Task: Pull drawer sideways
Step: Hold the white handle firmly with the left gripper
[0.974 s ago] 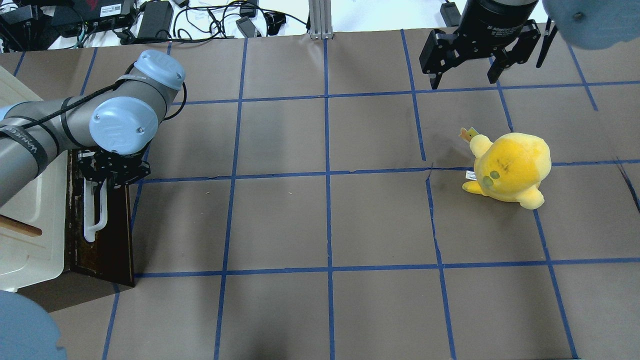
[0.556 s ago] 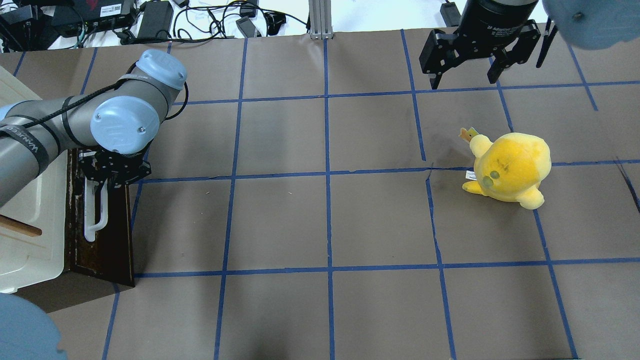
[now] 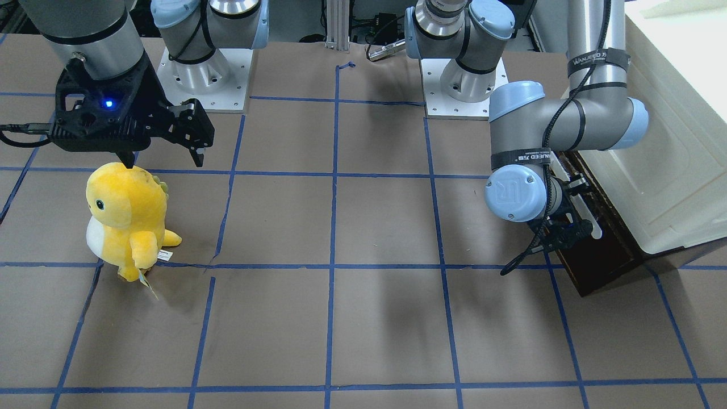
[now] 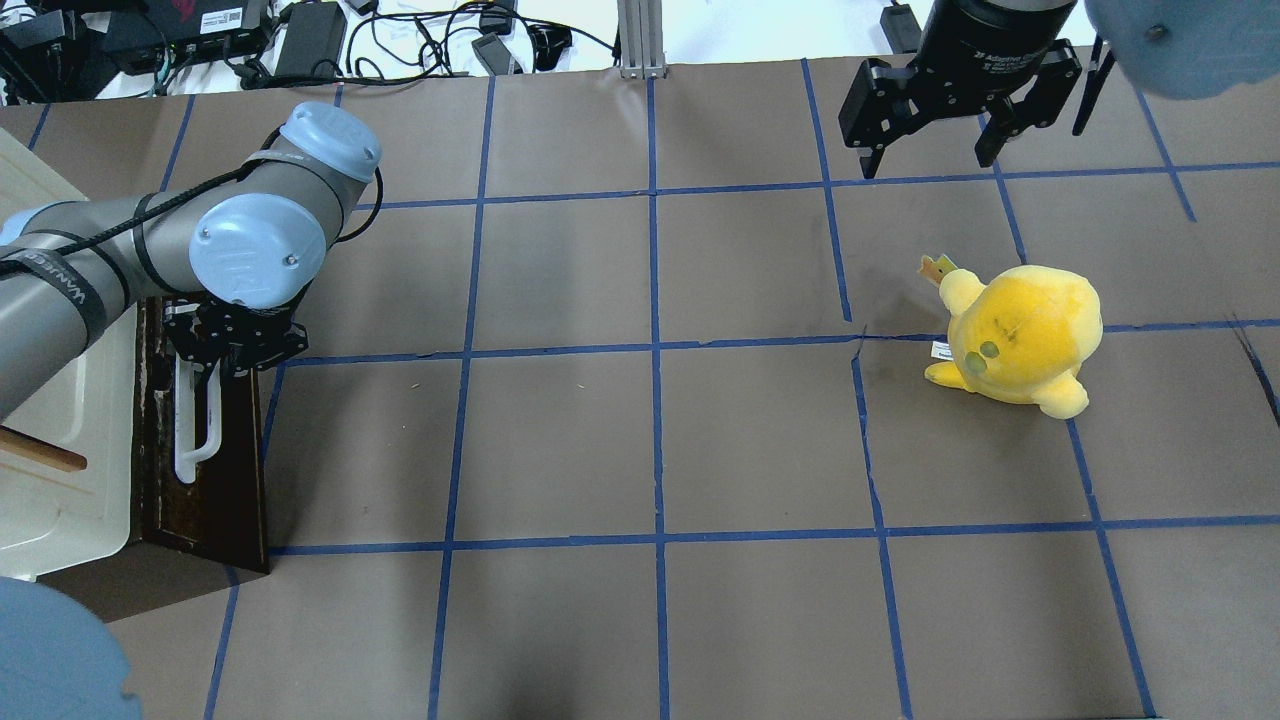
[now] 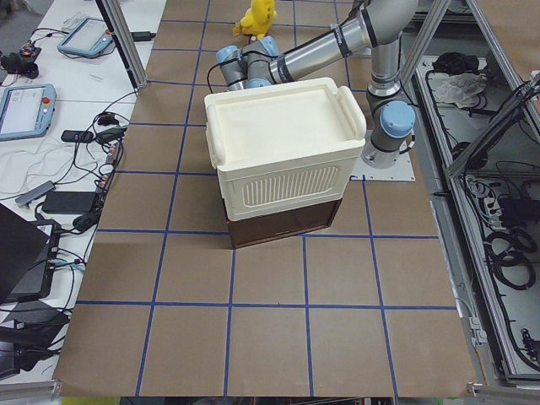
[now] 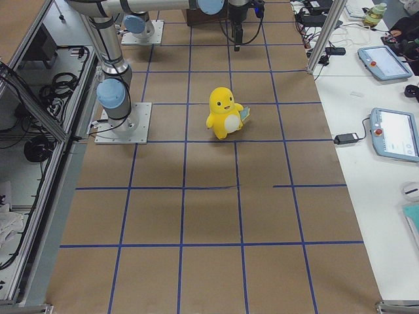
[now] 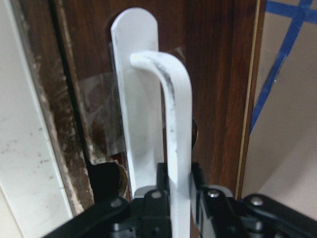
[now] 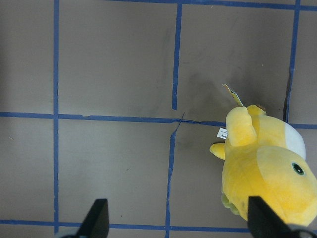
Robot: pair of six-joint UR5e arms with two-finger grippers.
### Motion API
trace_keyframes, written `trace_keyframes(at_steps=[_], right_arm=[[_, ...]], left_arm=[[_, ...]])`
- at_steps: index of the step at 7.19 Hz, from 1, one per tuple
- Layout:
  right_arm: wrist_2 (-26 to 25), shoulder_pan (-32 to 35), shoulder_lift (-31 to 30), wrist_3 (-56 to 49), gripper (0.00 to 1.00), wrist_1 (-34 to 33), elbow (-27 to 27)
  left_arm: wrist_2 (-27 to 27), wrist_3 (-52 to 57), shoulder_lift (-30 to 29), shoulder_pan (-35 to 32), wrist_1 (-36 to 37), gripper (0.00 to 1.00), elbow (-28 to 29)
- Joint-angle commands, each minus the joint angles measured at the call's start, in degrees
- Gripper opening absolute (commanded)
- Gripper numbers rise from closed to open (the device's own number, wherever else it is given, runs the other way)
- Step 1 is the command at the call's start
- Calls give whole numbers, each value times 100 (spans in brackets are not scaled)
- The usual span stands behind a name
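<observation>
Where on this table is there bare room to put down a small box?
The widest bare patch is the middle of the table, all the squares between the drawer and the plush toy. It is crowded at the cabinet, where the left gripper clamps the handle, and around the toy, near the open right gripper.

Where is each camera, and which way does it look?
Front: across the table, facing the robot; both arms and bases, left gripper at the drawer.
Overhead: behind the robot, looking forward and down; both arms.
Left side: table's end, looking along it; left arm beyond the box.
Right side: opposite end; right arm nearest.
Left wrist: its gripper clamping the handle, close up.
Right wrist: looks down past the open right gripper.
Shared: the yellow toy, in all but the left wrist.
</observation>
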Motion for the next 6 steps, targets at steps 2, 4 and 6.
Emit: trace_keyframes(at_steps=[2, 4, 6], right_arm=[[2, 0, 0, 0, 100, 0, 0], [-6, 0, 0, 0, 100, 0, 0], [-6, 0, 0, 0, 100, 0, 0]], left_arm=[[4, 0, 29, -106, -13, 0, 10], [-5, 0, -6, -255, -13, 0, 97], [-23, -9, -15, -326, -40, 0, 168]])
